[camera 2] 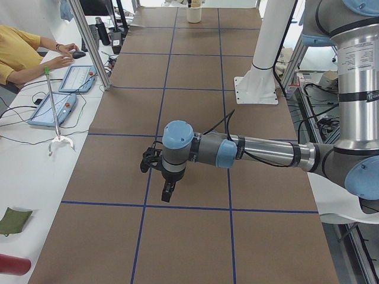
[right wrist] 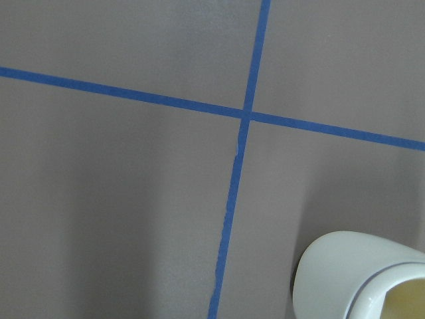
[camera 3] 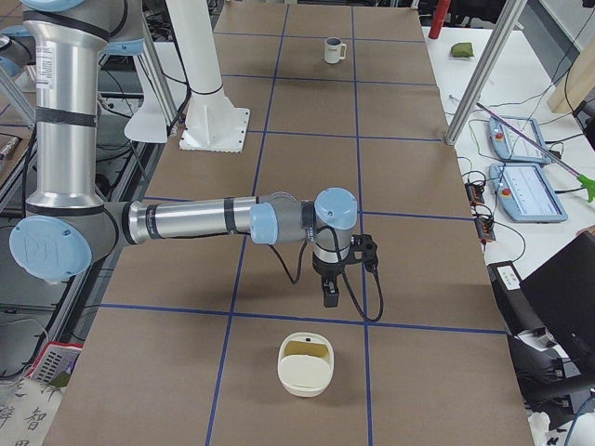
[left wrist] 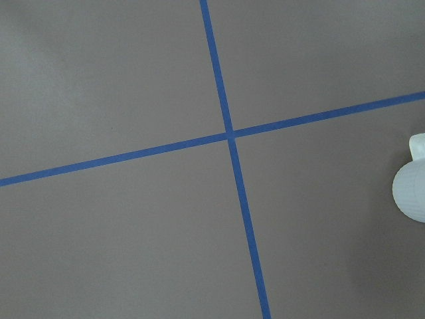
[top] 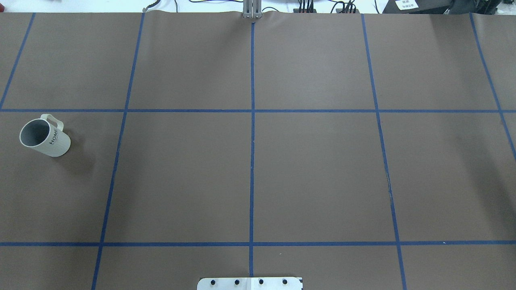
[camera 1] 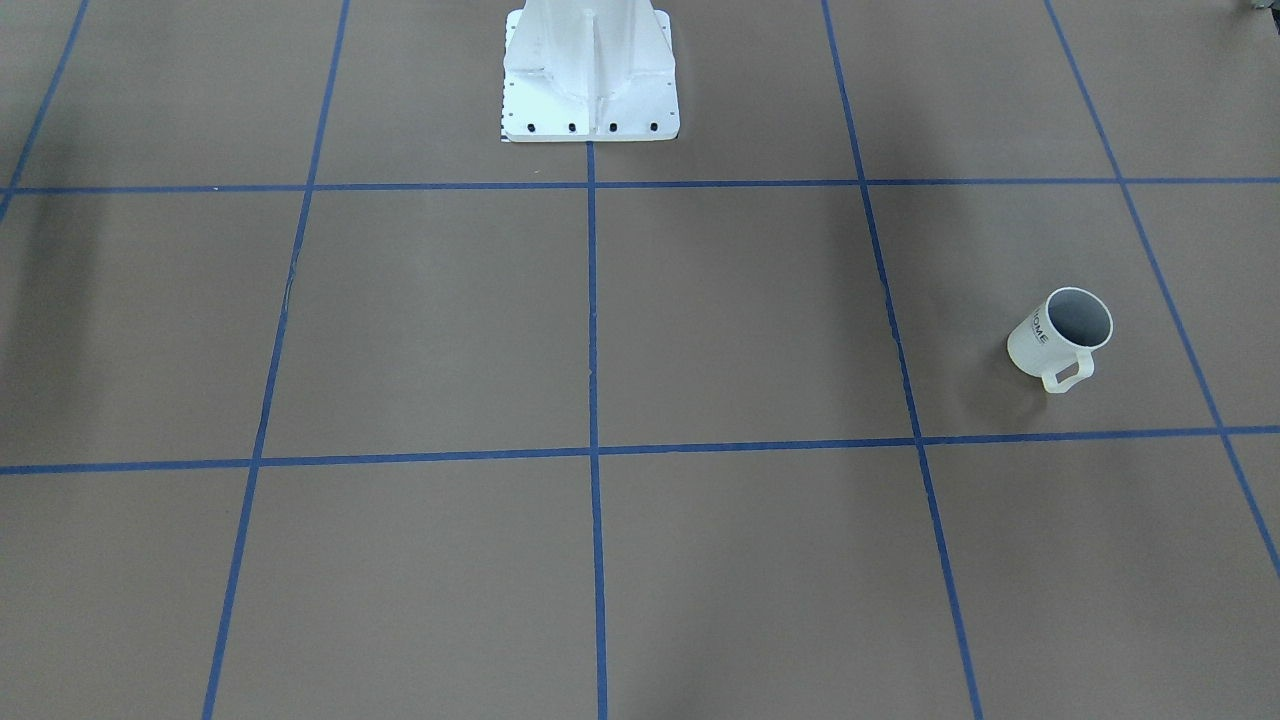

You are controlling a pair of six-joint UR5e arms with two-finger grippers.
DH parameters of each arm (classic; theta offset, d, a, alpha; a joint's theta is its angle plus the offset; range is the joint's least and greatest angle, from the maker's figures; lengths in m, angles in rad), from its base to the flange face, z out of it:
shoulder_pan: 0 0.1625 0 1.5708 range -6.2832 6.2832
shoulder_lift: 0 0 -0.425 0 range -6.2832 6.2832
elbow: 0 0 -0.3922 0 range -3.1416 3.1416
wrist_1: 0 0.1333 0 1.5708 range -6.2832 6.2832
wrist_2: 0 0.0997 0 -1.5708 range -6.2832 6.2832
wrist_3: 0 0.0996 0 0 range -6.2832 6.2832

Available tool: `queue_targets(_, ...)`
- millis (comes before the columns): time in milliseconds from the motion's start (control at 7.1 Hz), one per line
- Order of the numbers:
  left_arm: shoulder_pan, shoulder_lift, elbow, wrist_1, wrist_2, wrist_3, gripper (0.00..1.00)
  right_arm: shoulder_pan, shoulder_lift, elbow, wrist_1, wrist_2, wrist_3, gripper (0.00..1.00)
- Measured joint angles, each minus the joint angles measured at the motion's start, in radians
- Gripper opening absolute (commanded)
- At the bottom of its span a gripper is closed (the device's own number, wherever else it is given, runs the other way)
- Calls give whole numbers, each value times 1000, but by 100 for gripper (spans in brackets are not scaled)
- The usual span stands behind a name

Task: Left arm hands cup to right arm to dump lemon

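Note:
The cream-white cup (camera 1: 1045, 340) stands upright on the brown table, far on the robot's left (top: 52, 143), with "HOME" on its side and a grey inside. It is small and far off in the exterior right view (camera 3: 333, 51) and at the right edge of the left wrist view (left wrist: 412, 193). No lemon shows in it. The left arm (camera 2: 260, 151) holds its gripper (camera 2: 169, 190) high above the table. The right arm (camera 3: 186, 221) holds its gripper (camera 3: 330, 295) above the table too. Whether either gripper is open or shut cannot be told. Neither touches the cup.
A cream-white container (camera 3: 305, 367) with a yellowish inside sits on the table at the robot's right end, under the right wrist (right wrist: 358, 272). The white robot pedestal (camera 1: 590, 80) stands at the table's robot side. An operator (camera 2: 18, 53) and metal posts (camera 2: 89, 41) stand beside the table.

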Motion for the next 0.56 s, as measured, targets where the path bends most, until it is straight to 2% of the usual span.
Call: queue_targets(564, 0, 1, -4, 1, 0, 0, 100, -1, 2, 6, 11, 8, 2, 100)
